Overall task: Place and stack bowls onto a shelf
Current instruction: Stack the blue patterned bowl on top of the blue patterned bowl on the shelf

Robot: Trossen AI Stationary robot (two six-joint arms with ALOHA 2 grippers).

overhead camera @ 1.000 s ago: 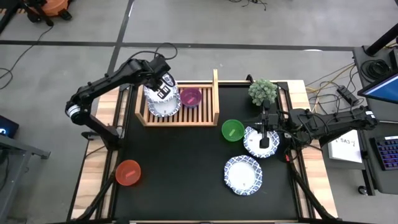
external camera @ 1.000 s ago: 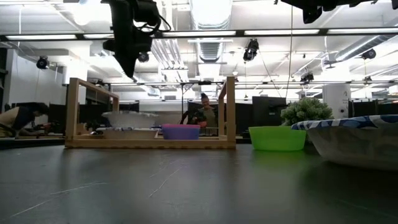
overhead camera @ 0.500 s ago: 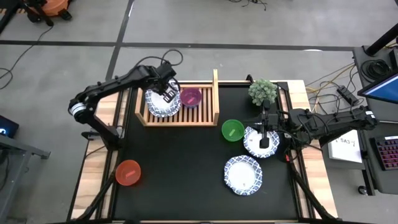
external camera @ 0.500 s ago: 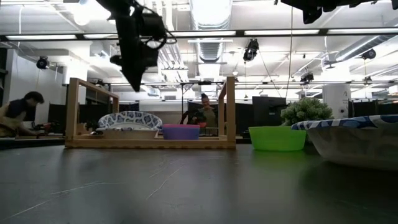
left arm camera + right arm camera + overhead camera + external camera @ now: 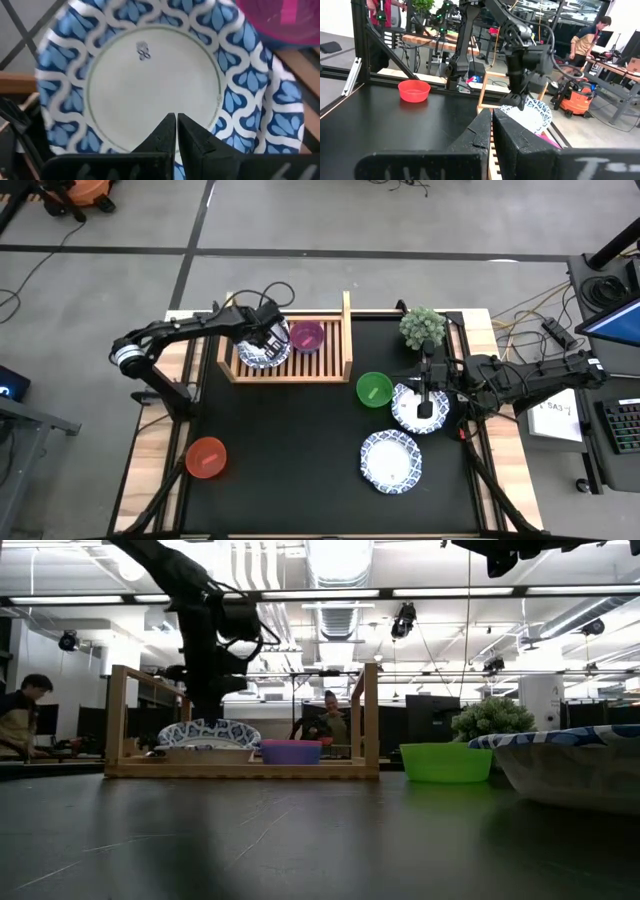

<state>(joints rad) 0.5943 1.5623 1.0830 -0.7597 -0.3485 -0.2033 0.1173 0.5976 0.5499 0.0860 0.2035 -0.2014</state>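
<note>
My left gripper (image 5: pixel 264 338) is shut and points down into the shelf (image 5: pixel 330 365), a light wooden slatted rack. Its tips (image 5: pixel 176 117) stand just over the inner face of a blue-rimmed white bowl (image 5: pixel 150 75). That bowl (image 5: pixel 208 732) is tilted, its inside facing the near edge, above a flatter white shape. A pink bowl (image 5: pixel 307 336) sits beside it in the shelf. My right gripper (image 5: pixel 425 402) is shut and hovers high above a second patterned bowl (image 5: pixel 412 412). A third patterned bowl (image 5: pixel 392 461), a green bowl (image 5: pixel 374 389) and a red bowl (image 5: pixel 206 457) rest on the table. My left gripper has its shut fingertips (image 5: pixel 169 125) right at the inner face of the tilted bowl, near where the white centre meets the blue rim (image 5: pixel 200 112), coming from above. I cannot tell whether they touch it.
A small green plant (image 5: pixel 423 327) stands at the far right of the black table top (image 5: pixel 290 470). The shelf's raised side rail (image 5: pixel 347 330) stands between the pink bowl and the open table. People and workbenches show in the room beyond.
My left gripper has come down from high above the shelf toward the patterned bowl, shifting slightly toward the near edge. The bowl in the shelf now stands tipped up with its patterned inside facing the near edge, where it lay flatter before. The right arm has kept still.
</note>
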